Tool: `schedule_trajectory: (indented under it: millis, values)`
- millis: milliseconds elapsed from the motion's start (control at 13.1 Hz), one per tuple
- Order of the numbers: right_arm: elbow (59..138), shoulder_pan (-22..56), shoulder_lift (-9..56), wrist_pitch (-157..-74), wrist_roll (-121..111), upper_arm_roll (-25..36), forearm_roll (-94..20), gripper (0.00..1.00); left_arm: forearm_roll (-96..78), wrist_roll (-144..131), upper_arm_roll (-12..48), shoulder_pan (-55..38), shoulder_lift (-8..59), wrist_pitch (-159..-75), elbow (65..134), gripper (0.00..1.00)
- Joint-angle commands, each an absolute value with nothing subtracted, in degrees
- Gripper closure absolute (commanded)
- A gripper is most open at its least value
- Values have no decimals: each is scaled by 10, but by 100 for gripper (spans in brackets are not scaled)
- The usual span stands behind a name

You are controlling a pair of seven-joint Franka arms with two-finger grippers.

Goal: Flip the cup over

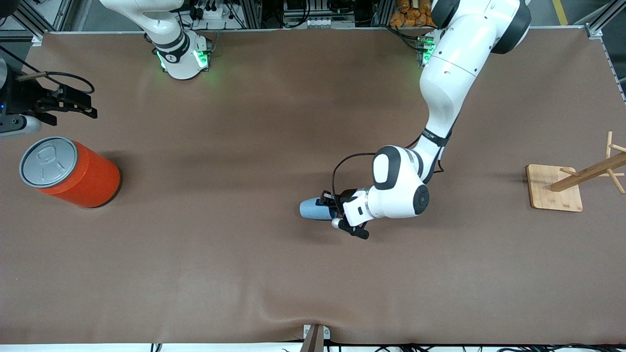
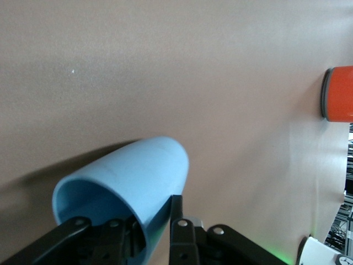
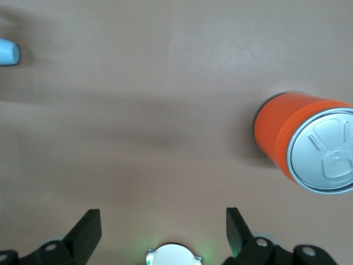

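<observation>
The cup [image 1: 313,209] is held on its side, apparently just above the table [image 1: 244,274], mid-table, its rim pinched by the left tool [image 1: 333,211]. The right tool [image 1: 73,105], spread wide and empty, waits at the can's [image 1: 73,173] twelve o'clock.

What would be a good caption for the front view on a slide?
Left claw grips the rim of the blue cup lying sideways mid-table; right claw waits open above the orange can.
</observation>
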State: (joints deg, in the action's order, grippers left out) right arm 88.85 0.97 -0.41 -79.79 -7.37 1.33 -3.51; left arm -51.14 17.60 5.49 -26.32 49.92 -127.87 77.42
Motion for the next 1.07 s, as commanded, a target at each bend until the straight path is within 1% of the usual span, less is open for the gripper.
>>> schedule_trajectory:
  millis: [0, 153, 382, 612, 841, 994]
  values:
    - [889, -1, -15, -791, -62, 8, -25, 0, -501, 140, 46, -249, 454, -1246, 780, 100]
    - [889, -5, -15, -790, -61, 17, -25, 0, -470, 91, 43, -227, 415, -1224, 783, 100]
    - [889, -4, -15, -793, -61, 32, -28, 0, -285, 4, 17, -213, 371, -1189, 783, 100]
    - [890, -19, -15, -784, -61, 35, -28, 0, -146, -6, 16, -172, 349, -1141, 793, 100]
    - [902, -20, -12, -780, -62, 35, -28, 0, -16, -15, 12, -146, 322, -1128, 849, 100]
    - [904, -24, -11, -778, -62, 35, -27, 0, 25, -16, 12, -125, 304, -1130, 894, 100]
